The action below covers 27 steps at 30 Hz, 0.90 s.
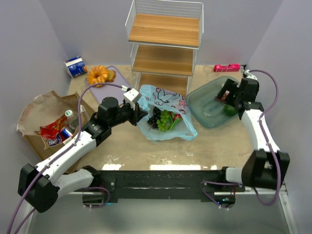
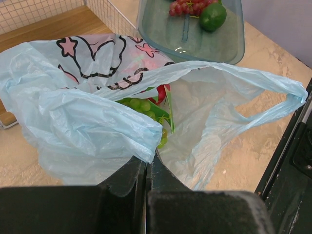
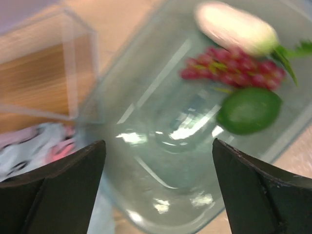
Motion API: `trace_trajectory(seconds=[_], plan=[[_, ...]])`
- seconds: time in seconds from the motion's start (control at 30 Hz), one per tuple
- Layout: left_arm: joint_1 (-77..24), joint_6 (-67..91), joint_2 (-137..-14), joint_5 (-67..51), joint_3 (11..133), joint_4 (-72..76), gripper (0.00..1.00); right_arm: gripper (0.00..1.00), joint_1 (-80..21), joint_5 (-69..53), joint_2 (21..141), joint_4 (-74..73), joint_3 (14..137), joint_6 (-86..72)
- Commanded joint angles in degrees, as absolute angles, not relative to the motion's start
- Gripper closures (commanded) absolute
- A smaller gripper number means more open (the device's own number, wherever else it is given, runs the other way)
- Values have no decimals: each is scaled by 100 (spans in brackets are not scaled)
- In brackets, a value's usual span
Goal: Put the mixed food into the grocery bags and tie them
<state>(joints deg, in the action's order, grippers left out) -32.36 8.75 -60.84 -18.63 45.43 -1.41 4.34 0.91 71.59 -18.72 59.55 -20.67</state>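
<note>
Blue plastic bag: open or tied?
Open, untied. The blue plastic bag has a gaping mouth, green grapes show inside, and the left gripper pinches one edge of it.

Plain pale lilac-grey walls [image 1: 34, 29] close in on three sides of a beige, speckled stone-look tabletop [image 1: 146, 151]. At its far edge stands a white wire rack with three wooden shelves [image 1: 164, 30]. A black rail [image 1: 161, 179] runs along the near edge. The light is soft and even.
</note>
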Motion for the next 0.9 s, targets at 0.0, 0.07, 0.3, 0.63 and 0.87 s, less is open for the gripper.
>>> trace_trajectory(seconds=[0.0,0.07,0.3,0.63,0.87], plan=[[-3226,826,-5976,-1942,4720,26,100,6,1116,-536,8014,-1873,5985,-2591],[-3226,835,-5968,-1977,4720,35,100,7,1221,-449,8243,-1802,6038,-2698],[-3217,852,-5889,-2030,4729,53,100,10,1538,289,9261,-2212,6747,-3339],[-3225,844,-5871,-2048,4720,53,100,20,1547,817,10863,-3138,7779,-3366],[-3217,826,-5932,-2065,4728,53,100,25,1547,616,10872,-2681,7313,-3463]])
